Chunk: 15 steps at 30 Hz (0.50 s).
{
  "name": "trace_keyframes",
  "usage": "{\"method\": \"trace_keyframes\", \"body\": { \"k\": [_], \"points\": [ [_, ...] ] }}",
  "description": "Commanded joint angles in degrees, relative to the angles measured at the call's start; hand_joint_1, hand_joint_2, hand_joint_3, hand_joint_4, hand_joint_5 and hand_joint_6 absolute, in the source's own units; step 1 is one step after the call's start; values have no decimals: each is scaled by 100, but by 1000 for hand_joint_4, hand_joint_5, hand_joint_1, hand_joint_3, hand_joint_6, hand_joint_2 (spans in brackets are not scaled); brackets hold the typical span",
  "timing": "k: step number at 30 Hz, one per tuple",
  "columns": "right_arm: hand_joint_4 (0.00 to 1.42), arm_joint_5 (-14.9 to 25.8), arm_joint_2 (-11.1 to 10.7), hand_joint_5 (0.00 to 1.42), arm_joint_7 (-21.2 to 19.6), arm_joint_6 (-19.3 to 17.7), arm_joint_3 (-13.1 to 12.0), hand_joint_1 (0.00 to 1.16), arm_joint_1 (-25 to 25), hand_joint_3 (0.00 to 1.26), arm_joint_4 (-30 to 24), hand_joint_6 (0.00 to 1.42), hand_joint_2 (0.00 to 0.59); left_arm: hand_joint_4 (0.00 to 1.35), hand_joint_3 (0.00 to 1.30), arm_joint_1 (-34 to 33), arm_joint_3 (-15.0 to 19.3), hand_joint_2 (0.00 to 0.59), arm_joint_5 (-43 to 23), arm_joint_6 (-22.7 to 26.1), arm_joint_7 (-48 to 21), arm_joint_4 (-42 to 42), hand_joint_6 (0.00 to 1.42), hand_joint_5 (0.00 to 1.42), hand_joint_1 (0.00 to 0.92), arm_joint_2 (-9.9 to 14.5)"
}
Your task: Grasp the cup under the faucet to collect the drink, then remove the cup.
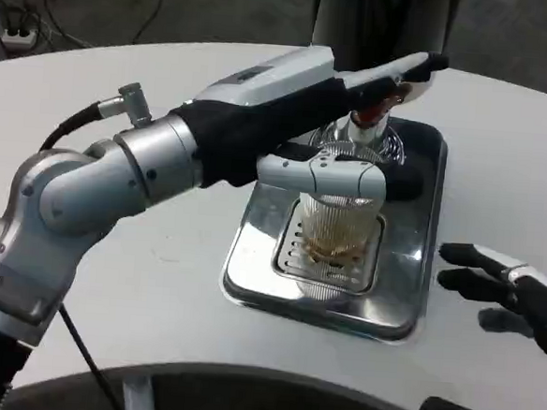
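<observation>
Left hand (340, 125) is open above the cup (335, 237) on the tray (403, 299) below the faucet (369, 118); right hand (511, 292) is hovering open, fingers apart, above the table (155, 281).

There is one cup (334, 247), one metal tray (250, 269), one faucet (366, 127), and two hands: left hand (331, 125), right hand (507, 292).

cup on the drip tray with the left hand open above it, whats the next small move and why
Probably keep the left hand still at the faucet, leaving the cup on the metal drip tray. The left hand is open above the cup, brownish drink shows low in the cup, and it stands on the tray's grate under the faucet. Whether drink is flowing cannot be told. The right hand hovers open above the table.
</observation>
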Motion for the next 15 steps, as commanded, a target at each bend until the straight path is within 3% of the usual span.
{"method": "trace_keyframes", "body": {
  "k": [1, 8, 15],
  "points": [
    [208, -58, 399, 184, -176, 59, 239, 862, -477, 161, 638, 219, 182, 27, 19, 275, -238, 59, 215, 131, -243, 183, 47, 115, 0, 78],
    [194, -151, 881, 198, -391, -175, 503, 876, -1038, 144, 1445, 261, 175, 27, 19, 265, -254, 58, 236, 137, -210, 211, 46, 115, 0, 80],
    [152, -669, 1649, 173, -1050, -588, 1073, 894, -1911, 153, 2618, 270, 158, 26, 18, 227, -311, 58, 280, 161, -149, 313, 45, 114, 0, 23]
  ]
}}
